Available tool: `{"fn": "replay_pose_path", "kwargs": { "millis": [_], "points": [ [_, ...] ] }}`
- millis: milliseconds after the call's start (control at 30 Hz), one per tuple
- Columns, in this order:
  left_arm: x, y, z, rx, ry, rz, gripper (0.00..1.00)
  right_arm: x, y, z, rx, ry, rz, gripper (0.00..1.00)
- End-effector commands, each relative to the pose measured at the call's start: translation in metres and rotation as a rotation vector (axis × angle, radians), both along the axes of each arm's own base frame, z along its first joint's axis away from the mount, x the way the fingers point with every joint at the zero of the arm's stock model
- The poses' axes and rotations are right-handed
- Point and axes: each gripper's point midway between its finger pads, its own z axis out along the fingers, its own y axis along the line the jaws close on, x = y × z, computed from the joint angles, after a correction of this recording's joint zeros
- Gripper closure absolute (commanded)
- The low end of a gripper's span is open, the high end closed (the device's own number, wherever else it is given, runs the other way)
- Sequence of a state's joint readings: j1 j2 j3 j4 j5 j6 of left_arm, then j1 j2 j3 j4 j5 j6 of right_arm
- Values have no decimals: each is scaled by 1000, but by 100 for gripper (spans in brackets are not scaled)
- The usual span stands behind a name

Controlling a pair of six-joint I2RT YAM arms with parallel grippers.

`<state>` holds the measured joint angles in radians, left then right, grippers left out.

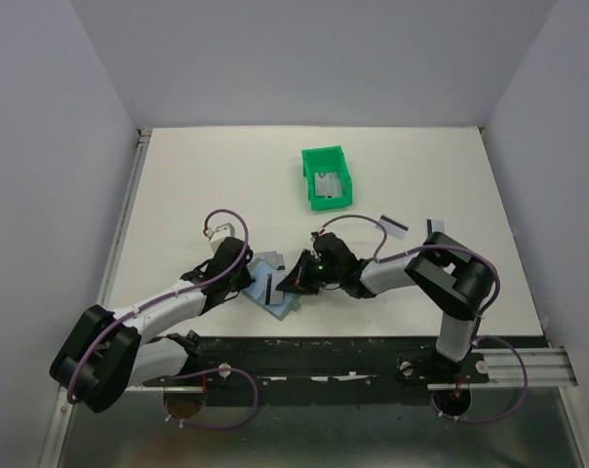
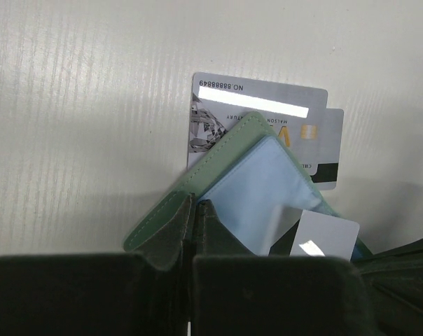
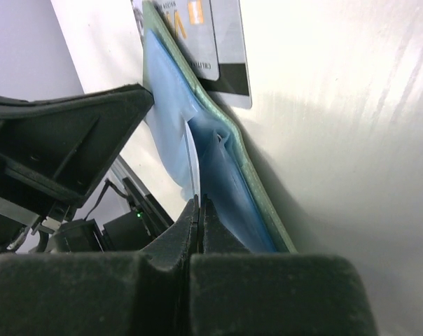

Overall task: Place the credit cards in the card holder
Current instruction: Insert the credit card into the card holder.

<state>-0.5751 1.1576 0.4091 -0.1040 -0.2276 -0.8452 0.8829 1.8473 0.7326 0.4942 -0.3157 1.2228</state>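
The card holder (image 1: 278,300) lies open near the front of the table, its grey-green flap (image 2: 218,157) raised above a pale blue pocket (image 2: 257,192). My left gripper (image 2: 192,204) is shut on the holder's left edge. My right gripper (image 3: 199,203) is shut on a thin credit card (image 3: 192,157), seen edge-on against the blue pocket (image 3: 222,178). In the left wrist view that card (image 2: 328,236) stands at the pocket's right edge. Two more credit cards (image 2: 260,105) (image 2: 330,150) lie under the holder.
A bright green bin (image 1: 312,156) at mid-table holds silvery cards (image 1: 329,182). Two loose cards (image 1: 395,226) (image 1: 434,226) lie to its lower right. Both arms meet over the holder, near the table's front edge (image 1: 373,338).
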Motion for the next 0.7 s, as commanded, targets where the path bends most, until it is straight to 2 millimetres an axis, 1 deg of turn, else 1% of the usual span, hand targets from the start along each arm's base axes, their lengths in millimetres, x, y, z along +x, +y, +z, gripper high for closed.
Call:
{"fn": "replay_pose_path", "kwargs": {
  "millis": [0, 133, 367, 500, 667],
  "points": [
    [-28, 4, -23, 5, 117, -30, 100, 17, -16, -22, -82, -8, -94, 99],
    [-30, 2, -24, -7, 122, -37, 100, 26, -20, -23, -91, -21, -124, 100],
    [-41, -7, -19, -41, 124, -57, 100, 35, -20, -22, -100, -46, -123, 99],
    [-49, -10, -20, -57, 128, -59, 100, 36, -20, -22, -118, -65, -111, 100],
    [-54, -12, -24, -59, 142, -62, 100, 36, -13, -21, -104, -77, -71, 99]
  ]
}}
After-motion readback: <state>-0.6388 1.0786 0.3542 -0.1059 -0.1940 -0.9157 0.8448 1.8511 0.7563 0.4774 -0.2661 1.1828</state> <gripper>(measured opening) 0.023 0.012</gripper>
